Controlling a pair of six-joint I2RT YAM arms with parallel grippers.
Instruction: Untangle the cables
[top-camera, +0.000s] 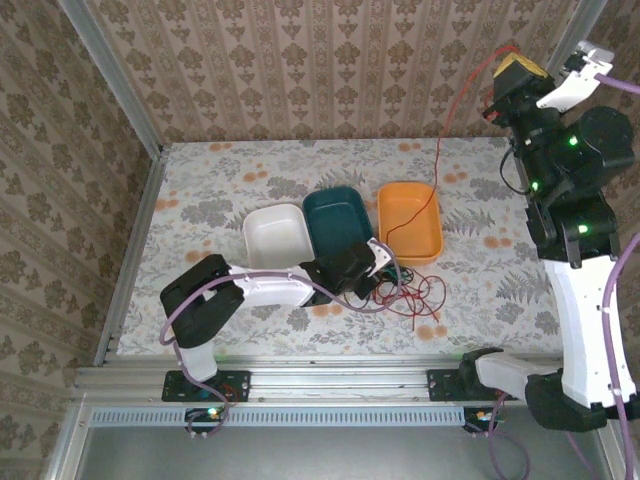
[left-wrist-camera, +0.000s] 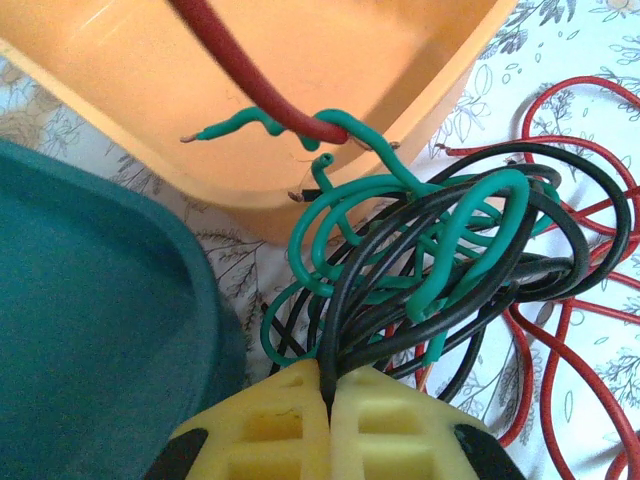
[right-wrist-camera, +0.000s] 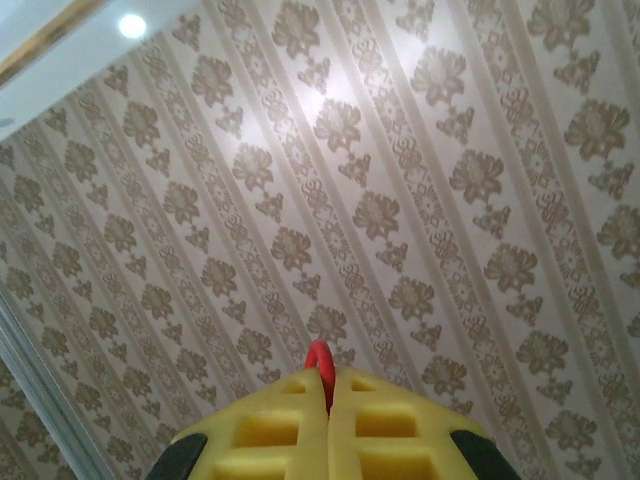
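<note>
The left gripper (left-wrist-camera: 328, 388) has its yellow jaws pressed together, pinching a black cable (left-wrist-camera: 335, 300) that enters the seam between the pads. Directly ahead of these jaws lies the knot of cables (top-camera: 410, 290): black loops interwoven with a green cable (left-wrist-camera: 470, 230), resting on the floral tablecloth (top-camera: 220, 190). Thin red loops (left-wrist-camera: 560, 340) spread on the cloth ahead and to the right of the jaws. Further ahead and to the left, one green end passes behind the loose end of a red cable (left-wrist-camera: 250, 80) at the near rim of the orange tray (left-wrist-camera: 150, 110). The teal tray (left-wrist-camera: 80, 300) sits just beside the jaws on their left, its rim close to the knot, and the white tray (top-camera: 262, 225) lies beyond it in the top view. Open cloth is available to the right of the left jaws. The right gripper (right-wrist-camera: 328, 388) is raised high above the far right corner of the table, jaws pressed together on the red cable, a short bend of which (right-wrist-camera: 318, 360) protrudes from the seam. Ahead of these jaws stands the patterned wallpaper (right-wrist-camera: 400, 200), with a frame rail (right-wrist-camera: 40, 400) at the lower left. In the top view, the red cable (top-camera: 437, 160) descends from the right gripper (top-camera: 520, 66) into the orange tray (top-camera: 428, 238) and ends loose at the tray's near side.
</note>
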